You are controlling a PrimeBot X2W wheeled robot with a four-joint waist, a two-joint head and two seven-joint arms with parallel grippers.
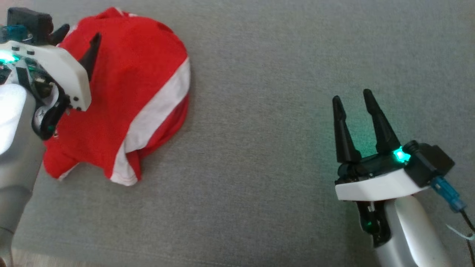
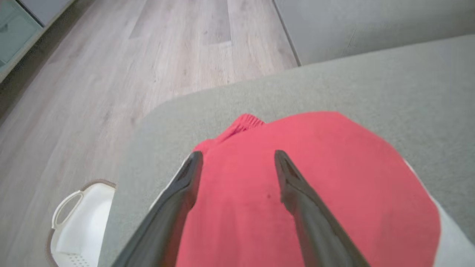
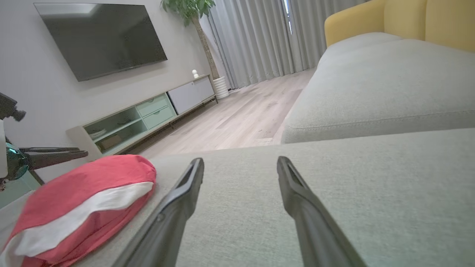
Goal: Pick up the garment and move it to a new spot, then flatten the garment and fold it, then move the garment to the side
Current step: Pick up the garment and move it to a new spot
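Observation:
A red garment with a white stripe (image 1: 137,92) lies bunched in a mound at the left of the grey cushion (image 1: 278,74). My left gripper (image 1: 79,35) hovers over the mound's left part, open, with nothing between its fingers. Through the left wrist camera the garment (image 2: 334,167) spreads beneath the left gripper (image 2: 237,157), whose two fingers stand apart above the cloth. My right gripper (image 1: 352,98) is open over bare cushion at the lower right, well apart from the garment. In the right wrist view the garment (image 3: 85,193) sits left of the right gripper (image 3: 241,161).
The cushion's edge drops to a wooden floor (image 2: 111,66), where a white basket (image 2: 81,222) stands. Another grey cushion (image 3: 389,85), a yellow backrest (image 3: 408,18), a TV (image 3: 100,37) and a low cabinet (image 3: 148,115) lie beyond.

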